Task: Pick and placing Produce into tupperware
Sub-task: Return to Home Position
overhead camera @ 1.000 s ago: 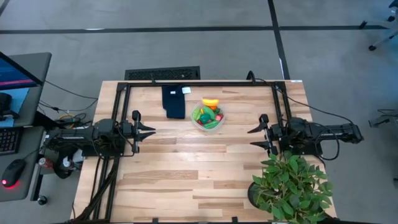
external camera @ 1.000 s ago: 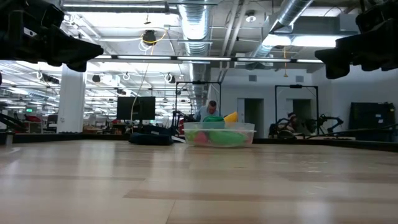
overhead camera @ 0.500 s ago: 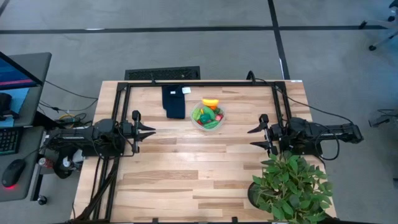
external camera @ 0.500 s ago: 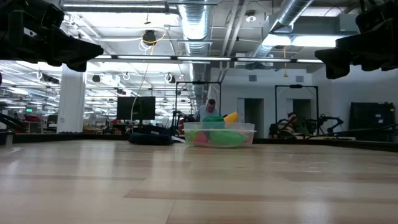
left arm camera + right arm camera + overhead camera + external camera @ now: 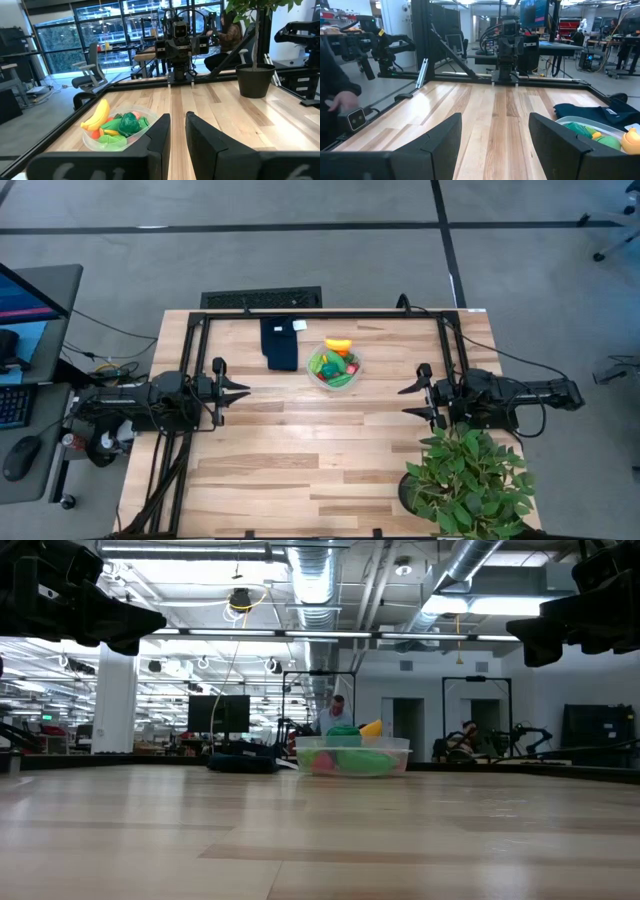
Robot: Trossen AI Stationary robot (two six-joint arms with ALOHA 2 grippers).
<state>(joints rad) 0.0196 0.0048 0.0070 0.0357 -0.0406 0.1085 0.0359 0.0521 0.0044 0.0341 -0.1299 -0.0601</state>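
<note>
High cam looks straight down on whole table (image 5: 300,450) w/ left arm (image 5: 150,395) & right arm (image 5: 510,393); low cam sits at tabletop level, facing across to the far tupperware (image 5: 352,758) & room behind. Wrist cams face each other across the table, both catching the tupperware.

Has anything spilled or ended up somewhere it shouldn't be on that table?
Nothing stands out. The toy produce sits inside the clear bowl, the banana poking above its rim. The left gripper and right gripper hang empty at opposite sides.
</note>
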